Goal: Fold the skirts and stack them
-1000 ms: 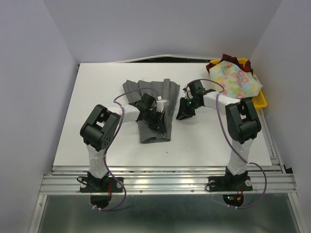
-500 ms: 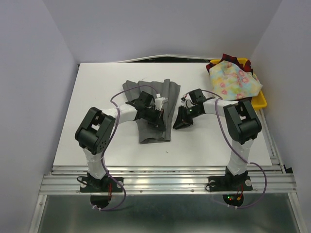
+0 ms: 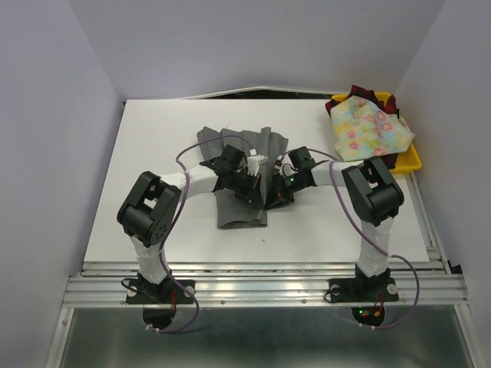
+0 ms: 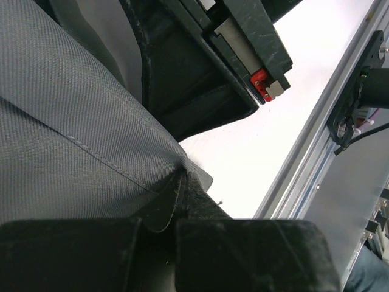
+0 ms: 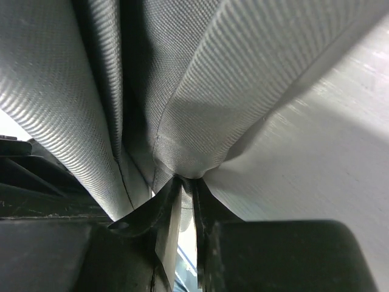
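The grey pleated skirt (image 3: 236, 142) lies spread in the middle of the table, its lower half narrowed into a strip. My left gripper (image 3: 250, 190) is down on that strip, shut on a hemmed edge of the grey skirt (image 4: 91, 121). My right gripper (image 3: 270, 201) presses against the strip's right edge, and its jaws pinch a fold of the grey skirt (image 5: 182, 79). The floral skirt (image 3: 370, 129) lies heaped on the red-and-dark plaid skirt (image 3: 357, 93) in the back right corner.
A yellow tray (image 3: 412, 161) holds the two other skirts at the table's right edge. Both arms cross the table's middle and their grippers nearly touch. Purple cables loop from both arms. An aluminium rail (image 3: 261, 284) runs along the near edge.
My right arm has swung left from bare table to the grey skirt's right edge, and its jaws have narrowed onto the cloth. The left gripper has kept its hold and place.
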Controlling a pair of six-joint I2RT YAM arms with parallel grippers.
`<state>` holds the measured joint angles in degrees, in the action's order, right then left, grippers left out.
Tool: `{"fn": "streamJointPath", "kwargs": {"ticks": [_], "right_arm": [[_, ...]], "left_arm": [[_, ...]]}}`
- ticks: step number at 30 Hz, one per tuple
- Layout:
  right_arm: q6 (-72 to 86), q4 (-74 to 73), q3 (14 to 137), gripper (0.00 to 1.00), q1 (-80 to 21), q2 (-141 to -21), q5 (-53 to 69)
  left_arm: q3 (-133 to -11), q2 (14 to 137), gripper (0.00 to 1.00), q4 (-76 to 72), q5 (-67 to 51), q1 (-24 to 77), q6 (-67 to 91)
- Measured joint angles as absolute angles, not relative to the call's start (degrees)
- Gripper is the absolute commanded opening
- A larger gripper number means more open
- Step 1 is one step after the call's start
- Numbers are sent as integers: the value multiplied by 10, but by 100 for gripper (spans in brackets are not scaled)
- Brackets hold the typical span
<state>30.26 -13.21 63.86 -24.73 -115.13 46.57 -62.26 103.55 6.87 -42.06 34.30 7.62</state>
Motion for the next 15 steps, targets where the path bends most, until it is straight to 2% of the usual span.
{"fn": "streamJointPath", "kwargs": {"ticks": [5,11,15], "right_arm": [[304,-131,637,17,-247,-1151,463],[274,-185,639,22,-209,-1120,423],[251,-226,658,33,-145,-1087,361]], "left_arm": [[-623,1074,0,49,-419,344,81],[-630,1121,0,25,-458,336,111],[-631,1125,0,19,-465,336,117]]}}
